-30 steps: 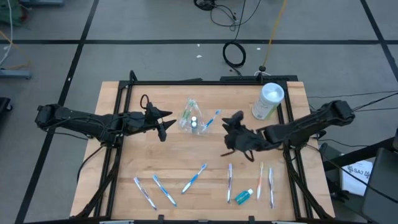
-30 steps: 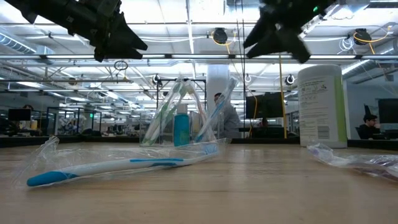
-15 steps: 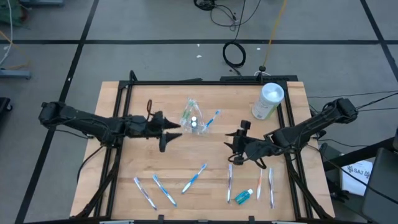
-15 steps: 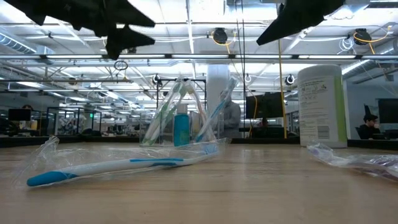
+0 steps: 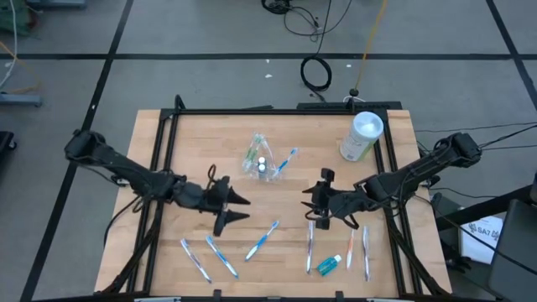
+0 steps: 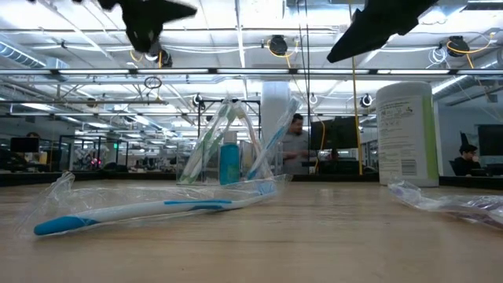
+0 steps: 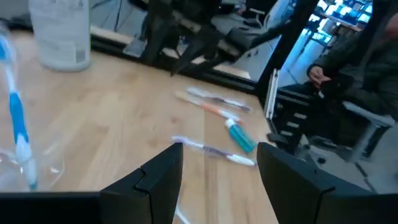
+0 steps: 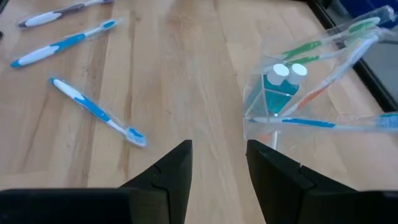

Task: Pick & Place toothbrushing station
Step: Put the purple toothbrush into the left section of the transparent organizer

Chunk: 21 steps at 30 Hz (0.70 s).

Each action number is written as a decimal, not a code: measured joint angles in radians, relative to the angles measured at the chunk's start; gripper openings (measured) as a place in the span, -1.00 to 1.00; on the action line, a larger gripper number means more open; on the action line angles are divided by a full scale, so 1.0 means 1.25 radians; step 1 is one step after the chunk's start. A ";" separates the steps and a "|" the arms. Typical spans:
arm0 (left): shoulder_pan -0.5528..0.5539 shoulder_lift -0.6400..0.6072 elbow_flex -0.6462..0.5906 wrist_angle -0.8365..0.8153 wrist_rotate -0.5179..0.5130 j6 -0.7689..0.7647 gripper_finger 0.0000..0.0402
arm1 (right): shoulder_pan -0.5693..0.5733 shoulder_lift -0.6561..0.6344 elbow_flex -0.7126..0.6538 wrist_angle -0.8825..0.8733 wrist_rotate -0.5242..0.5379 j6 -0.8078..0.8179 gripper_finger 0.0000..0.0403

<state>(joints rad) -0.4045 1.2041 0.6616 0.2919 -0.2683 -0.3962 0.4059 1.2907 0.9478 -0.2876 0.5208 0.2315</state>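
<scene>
Overhead view is showing me both my claws hovering above the table (image 5: 159, 143), neither carrying anything. My left claw (image 5: 236, 208) is hanging with its fingers spread, empty, and the station (image 5: 261, 161) is sitting ahead of it and off to one side, toward the far edge. My right claw (image 5: 317, 200) is also hanging spread and empty; through its own camera the station (image 8: 311, 87) is lying just ahead of its fingers (image 8: 168, 171), clear-walled, with brushes and two small tubes already inside.

I am judging that I am choosing the next loose brush to fetch. The blue one (image 5: 262, 240) is lying close beside my left claw, toward the near edge, and that looks the easiest. To do it well I should be coming straight down over the handle's middle, fingers set across it, not along it. The wrappers look slippery, so I should be closing gently and lifting level.

Room is good between my two claws. The canister (image 5: 362, 136) is standing well beyond my right claw at the far corner, out of the way. Below my right claw several more brushes (image 5: 310, 245) and a small tube (image 5: 328, 265) are lying close together, so low sweeps there risk scattering them.
</scene>
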 joint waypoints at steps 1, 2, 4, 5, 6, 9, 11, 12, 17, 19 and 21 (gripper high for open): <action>-0.015 0.000 0.019 -0.037 -0.020 -0.003 0.06 | -0.001 0.000 0.000 0.002 0.001 -0.004 -0.28; -0.030 -0.001 0.038 -0.086 -0.032 -0.021 0.06 | -0.003 0.000 0.000 0.005 0.000 -0.006 -0.28; -0.053 0.000 0.075 -0.198 -0.039 -0.112 0.06 | -0.005 0.000 0.000 0.008 0.000 -0.006 -0.28; -0.064 0.001 0.092 -0.259 -0.039 -0.172 0.06 | -0.006 0.000 0.000 0.009 0.000 -0.007 -0.28; -0.074 0.004 0.108 -0.315 -0.039 -0.239 0.06 | -0.006 0.000 0.000 0.009 0.000 -0.008 -0.28; -0.102 0.019 0.133 -0.485 -0.013 -0.444 0.06 | -0.006 0.000 0.000 0.011 -0.001 -0.033 -0.28; -0.126 0.020 0.133 -0.567 0.045 -0.616 0.06 | -0.006 0.000 0.000 0.011 -0.001 -0.056 -0.28; -0.139 0.020 0.133 -0.588 0.081 -0.700 0.06 | -0.006 0.000 0.000 0.011 -0.001 -0.071 -0.28; -0.217 0.065 0.118 -0.669 0.158 -1.024 0.06 | -0.019 0.000 0.000 0.023 -0.001 -0.153 -0.28; -0.256 0.085 0.115 -0.658 0.164 -1.142 0.06 | -0.028 0.000 0.000 0.025 -0.001 -0.182 -0.28; -0.294 0.116 0.112 -0.663 0.166 -1.228 0.06 | -0.041 0.000 0.000 0.028 -0.001 -0.213 -0.29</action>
<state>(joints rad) -0.7723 1.3494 0.8017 -0.5366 -0.0605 -1.9317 0.3540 1.2907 0.9478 -0.2527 0.5190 -0.0349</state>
